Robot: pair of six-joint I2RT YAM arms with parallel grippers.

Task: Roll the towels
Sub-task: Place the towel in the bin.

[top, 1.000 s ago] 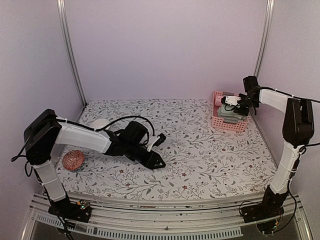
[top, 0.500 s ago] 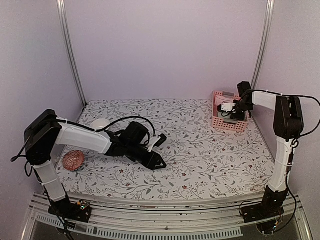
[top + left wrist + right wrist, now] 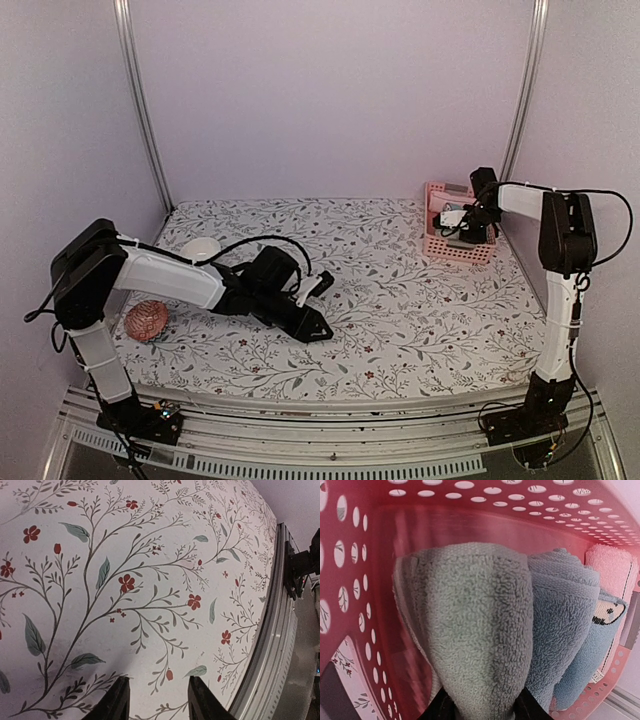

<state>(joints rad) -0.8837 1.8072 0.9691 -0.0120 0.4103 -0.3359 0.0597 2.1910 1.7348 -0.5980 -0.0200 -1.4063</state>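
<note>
My right gripper [image 3: 482, 705] is letting go of a rolled sage-green towel [image 3: 470, 630] inside the pink basket [image 3: 445, 510]. A rolled grey-blue towel lies against it on the right, then a light blue one with a black-and-white patch [image 3: 608, 613] at its end. A pink rolled towel [image 3: 612, 565] lies beyond that. In the top view the right gripper [image 3: 455, 222] reaches into the basket [image 3: 452, 248] at the back right. My left gripper [image 3: 320, 306] is open and empty, low over the floral table; its fingertips [image 3: 120, 700] frame bare cloth.
A white bowl [image 3: 200, 249] stands at the back left. A pink woven ball [image 3: 146, 320] lies at the left edge. The table's metal front rail [image 3: 280, 645] runs close to my left gripper.
My right gripper has moved down into the basket with the green towel. The left arm has barely shifted.
</note>
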